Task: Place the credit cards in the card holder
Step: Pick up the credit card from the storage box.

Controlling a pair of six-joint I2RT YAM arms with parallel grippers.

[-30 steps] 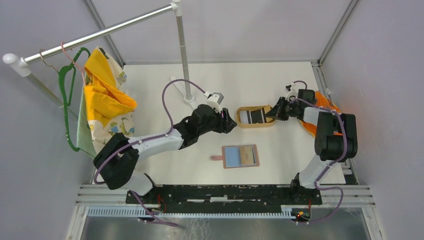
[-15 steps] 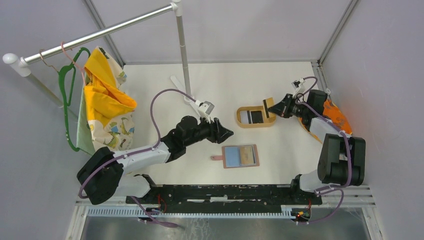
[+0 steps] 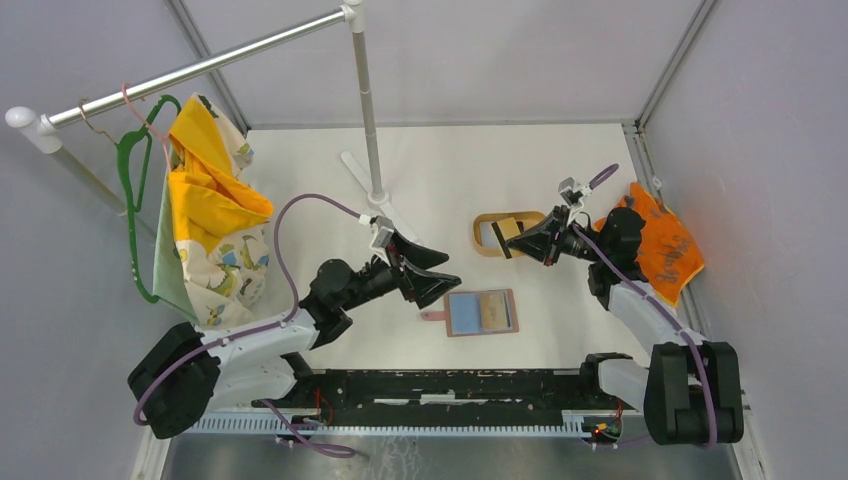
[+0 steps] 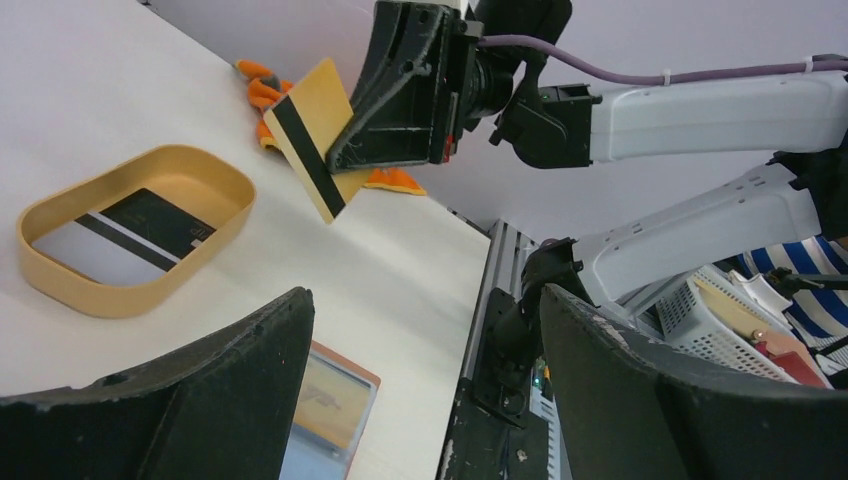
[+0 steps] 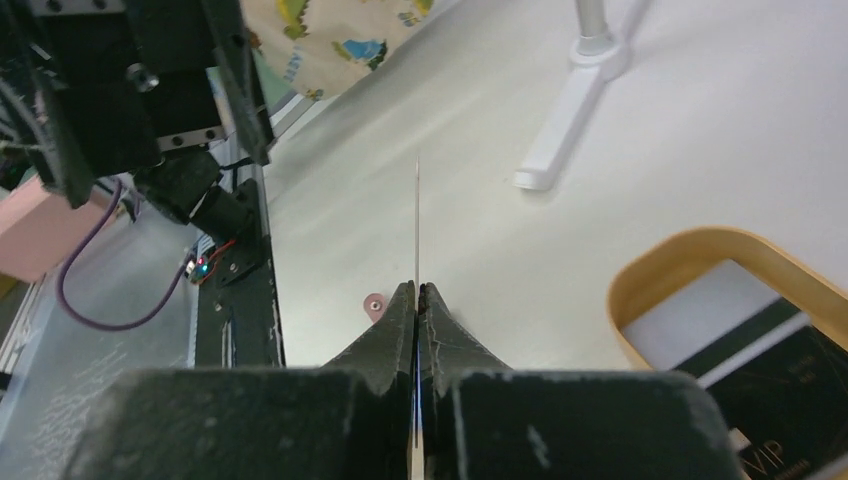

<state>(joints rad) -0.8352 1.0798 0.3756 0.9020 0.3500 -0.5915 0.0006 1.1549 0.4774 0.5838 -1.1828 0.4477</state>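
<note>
Top view, centre right: right gripper (image 3: 524,243) clenched on a gold card (image 4: 312,140) with a dark stripe, held tilted in the air near the tan tray (image 3: 478,236); two more cards (image 4: 130,228) lie flat inside the tray; left gripper (image 3: 447,272) spread wide, grasping nothing, just upper left of the open card holder (image 3: 481,312), lower centre, flat on the table (image 3: 560,170).

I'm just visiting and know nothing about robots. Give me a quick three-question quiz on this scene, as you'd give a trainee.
1. True or false: the left gripper is open and empty.
2. The right gripper pinches: A) a gold card B) a key C) nothing.
3. Where do the other loose cards lie?
Key: 1 true; 2 A; 3 in the tan tray.
</note>
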